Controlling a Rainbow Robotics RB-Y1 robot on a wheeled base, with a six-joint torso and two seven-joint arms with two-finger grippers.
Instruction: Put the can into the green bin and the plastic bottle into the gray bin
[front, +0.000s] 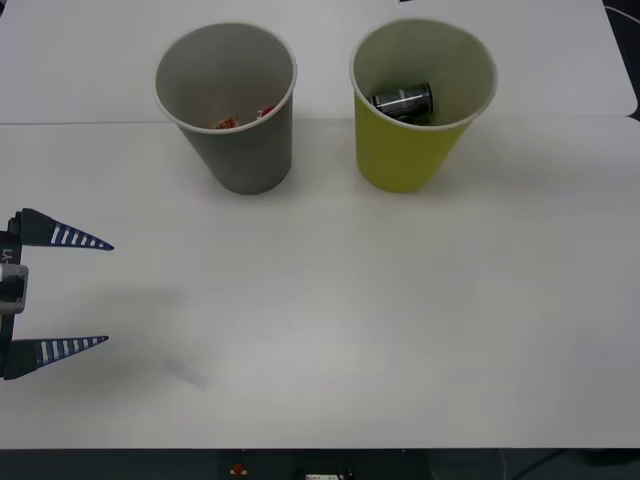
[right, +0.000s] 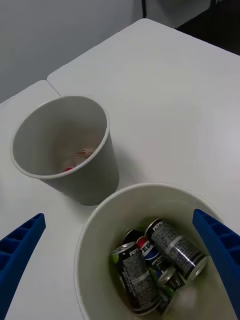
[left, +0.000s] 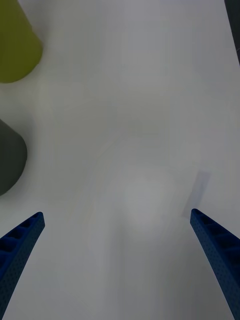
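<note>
Inside the green bin (front: 408, 160) lies the can (front: 403, 100); left pincer (front: 88, 292) and right pincer (right: 120, 280) both gape wide, holding nothing.

We see the can (right: 175, 247) lying in the green bin (right: 90, 235) between our right fingers (right: 220, 250), the gray bin (right: 95, 185) just beyond, holding the plastic bottle (right: 77, 159).

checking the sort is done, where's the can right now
The can lies on its side at the bottom of the green bin, on the robot's right of the gray bin in the front view, at the table's far side.
</note>
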